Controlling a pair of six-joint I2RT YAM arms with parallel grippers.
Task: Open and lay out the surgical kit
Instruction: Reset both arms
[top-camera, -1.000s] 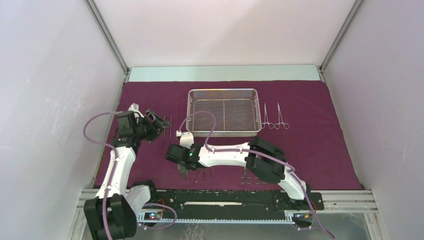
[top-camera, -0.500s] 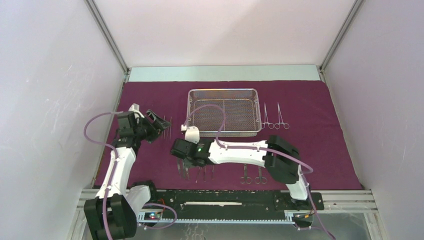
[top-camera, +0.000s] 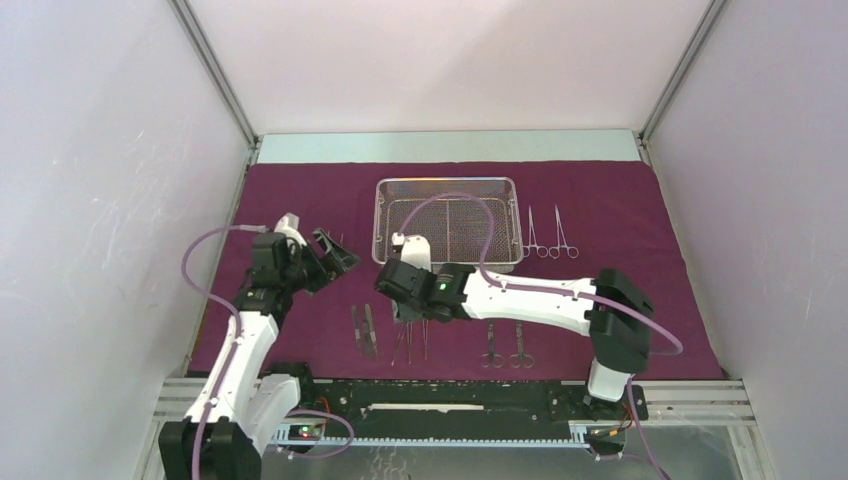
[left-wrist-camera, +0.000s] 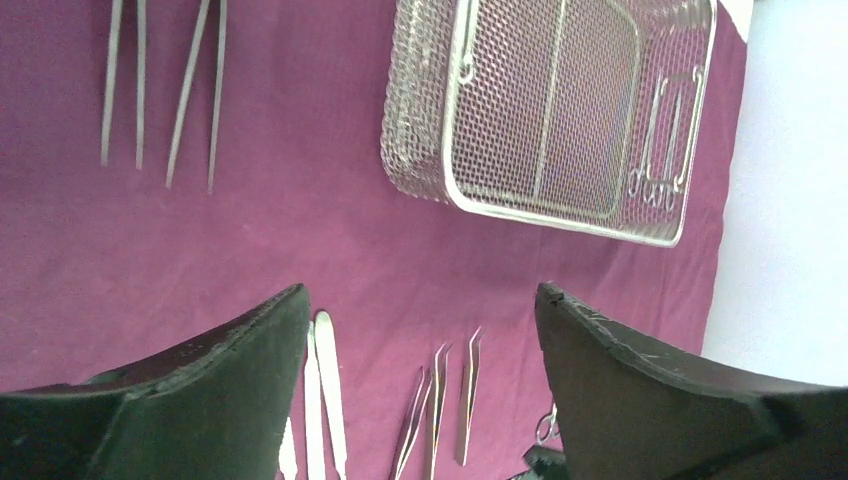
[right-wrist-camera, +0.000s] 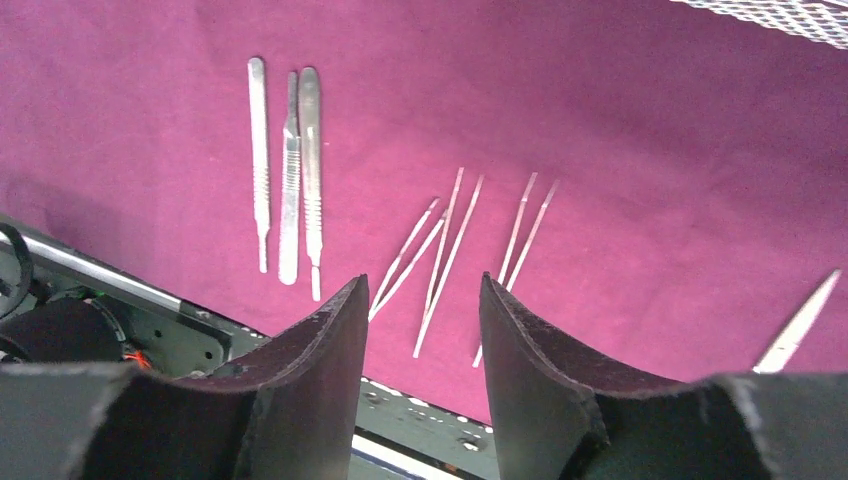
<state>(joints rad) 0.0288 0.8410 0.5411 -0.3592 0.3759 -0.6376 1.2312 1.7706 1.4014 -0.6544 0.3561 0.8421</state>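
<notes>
1. Release: the right gripper (right-wrist-camera: 420, 330) has parted to a middling gap and pulled up-right from lower centre, holding nothing. Three flat handles (top-camera: 363, 330) now lie uncovered on the maroon cloth (top-camera: 650, 270).
2. That group looks placed.
3. Handles sit lower left of the right gripper, and tweezers (right-wrist-camera: 445, 240) lie just beneath it. The left gripper (left-wrist-camera: 420, 330), wide open and empty, hovers centre-left.

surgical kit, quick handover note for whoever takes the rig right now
Left end effector: open, empty, above the cloth left of the wire-mesh tray.
Right end effector: open, empty, over the near tweezers.
Laid out: scalpel handles and ring-handled instruments along the near edge; clamps right of the tray; more tweezers left of it.
Done: cloth spread, tray looks empty.
Left: probably only a final spacing check.
</notes>
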